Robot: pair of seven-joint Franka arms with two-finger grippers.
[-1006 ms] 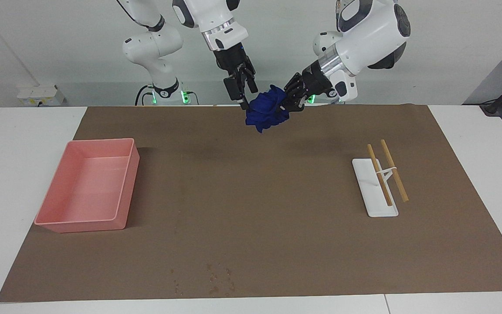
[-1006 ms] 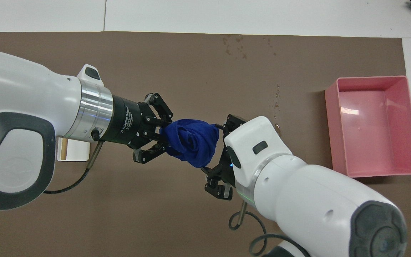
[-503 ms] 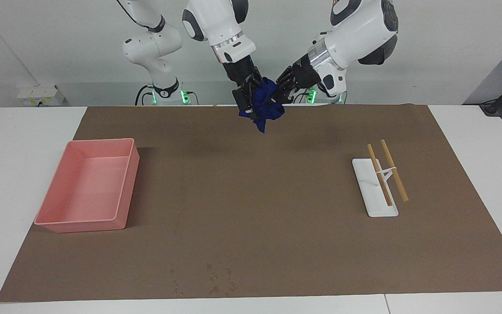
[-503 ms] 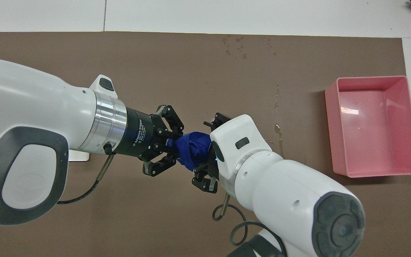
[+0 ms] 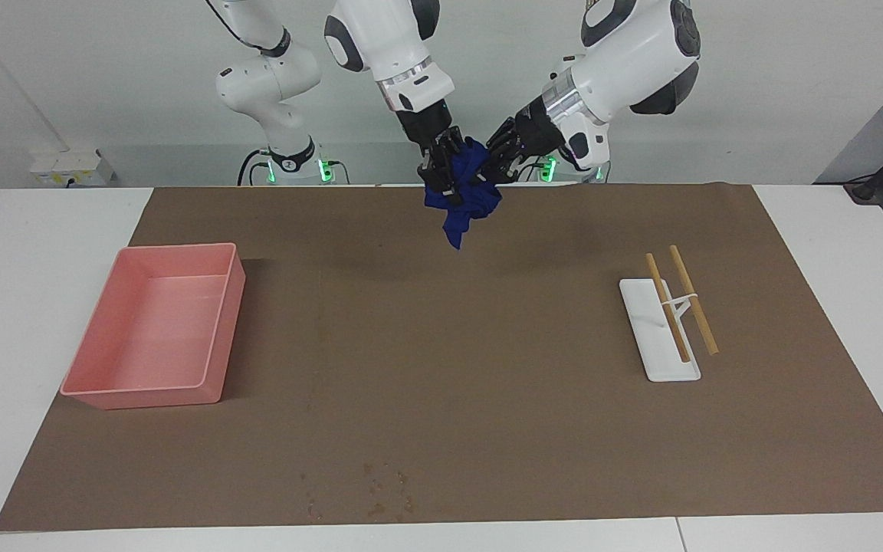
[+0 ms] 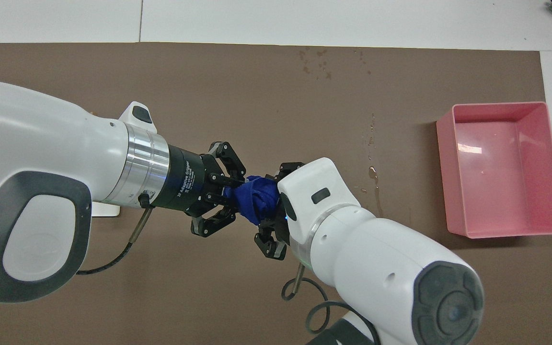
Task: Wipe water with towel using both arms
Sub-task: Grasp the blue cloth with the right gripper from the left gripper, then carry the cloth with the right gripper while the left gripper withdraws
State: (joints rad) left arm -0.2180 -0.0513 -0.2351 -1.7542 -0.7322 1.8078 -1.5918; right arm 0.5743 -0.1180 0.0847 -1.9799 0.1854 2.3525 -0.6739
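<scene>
Both grippers have closed in on each other since the earlier frames, and the towel (image 5: 462, 192), formerly a loose bunch spread between them, is now compressed into a tighter wad with one tail hanging down. The right gripper (image 5: 441, 172), then standing wide beside the cloth, now sits buried in its folds.

Left gripper (image 5: 494, 165): fingertips clamped on the towel, firm hold. Right gripper: pressed into the cloth from the other side; whether its fingers have finished closing cannot be told, as the folds and its own wrist hide them in both views.

The towel hangs in the air between the two grippers, clear of the brown mat (image 5: 441, 368) below them.

Progress: the cloth is lifted and presented to both arms. No wiping has been done. Water droplets (image 5: 384, 494) lie on the mat well away from both grippers, near the mat's edge farthest from the robots; a further trail of drops (image 6: 373, 158) sits toward the pink tray (image 5: 108, 395), near the right gripper in the overhead view. Judged remaining: hand the towel over to the right gripper, lower the towel to the mat, and wipe both wet patches. A white rack with two sticks (image 5: 671, 322) lies toward the left arm's end, untouched.
</scene>
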